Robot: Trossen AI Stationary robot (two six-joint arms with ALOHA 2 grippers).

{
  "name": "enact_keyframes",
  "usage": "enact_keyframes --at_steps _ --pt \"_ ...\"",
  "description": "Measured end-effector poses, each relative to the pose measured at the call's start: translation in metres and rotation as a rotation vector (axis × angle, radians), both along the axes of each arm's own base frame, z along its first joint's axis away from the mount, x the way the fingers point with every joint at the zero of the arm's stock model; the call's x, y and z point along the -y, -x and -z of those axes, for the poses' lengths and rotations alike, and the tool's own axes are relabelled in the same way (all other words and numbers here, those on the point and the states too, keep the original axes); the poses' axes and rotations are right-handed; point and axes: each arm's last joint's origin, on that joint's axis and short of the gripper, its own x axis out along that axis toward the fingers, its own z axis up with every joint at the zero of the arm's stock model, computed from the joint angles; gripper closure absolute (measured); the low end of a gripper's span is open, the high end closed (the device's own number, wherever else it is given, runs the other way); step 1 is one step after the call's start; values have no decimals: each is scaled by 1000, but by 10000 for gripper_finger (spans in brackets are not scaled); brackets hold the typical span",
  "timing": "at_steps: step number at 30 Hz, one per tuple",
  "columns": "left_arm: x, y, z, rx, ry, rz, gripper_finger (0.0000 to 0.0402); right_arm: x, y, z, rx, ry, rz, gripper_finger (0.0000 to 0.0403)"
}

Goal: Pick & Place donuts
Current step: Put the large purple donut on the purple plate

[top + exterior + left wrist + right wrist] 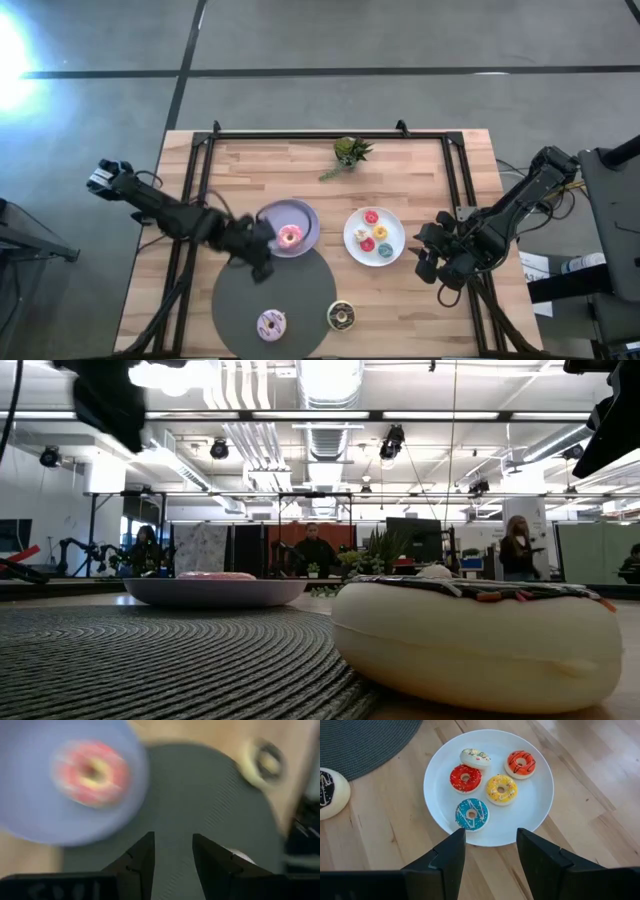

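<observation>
Pink donut point(91, 772) motion-blurred on lilac plate point(30, 815)

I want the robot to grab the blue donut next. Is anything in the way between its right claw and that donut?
Nothing visible is. The right gripper is open, empty, and looks straight at the white plate. The blue donut lies nearest its fingers, at the plate's near edge; the red donut and yellow donut sit behind it.

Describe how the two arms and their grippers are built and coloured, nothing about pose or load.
Both arms are dark, near-black, jointed link chains. The left arm carries a pale, whitish block at its outer end, away from the gripper. The right arm shows thin yellowish cabling near its upper joint. The left gripper and right gripper each have two flat, matte black, wedge-shaped fingers with angular stepped edges.
</observation>
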Motion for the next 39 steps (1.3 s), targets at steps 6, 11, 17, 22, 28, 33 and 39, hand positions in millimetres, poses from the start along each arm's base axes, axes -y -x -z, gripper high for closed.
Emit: enact_keyframes --at_steps 6,11,17,22,28,33,39 --pt "79 4 29 -17 117 139 296 0 0 1 0 0 0 234" --pt "114 -2 59 -127 116 115 296 1 0 3 1 -1 4 234" --pt "133 -19 76 -178 60 139 293 4 -2 4 0 -7 31 234" --pt "138 -23 78 -223 40 137 260 4 -4 4 3 -16 39 234" --pt "134 -19 78 -271 7 120 208 4 -4 4 3 -20 38 234" --pt "141 -26 87 -221 51 131 201 4 -4 4 3 -20 39 234" --pt "139 -29 105 -276 -6 104 210 4 -4 4 7 -24 43 234"
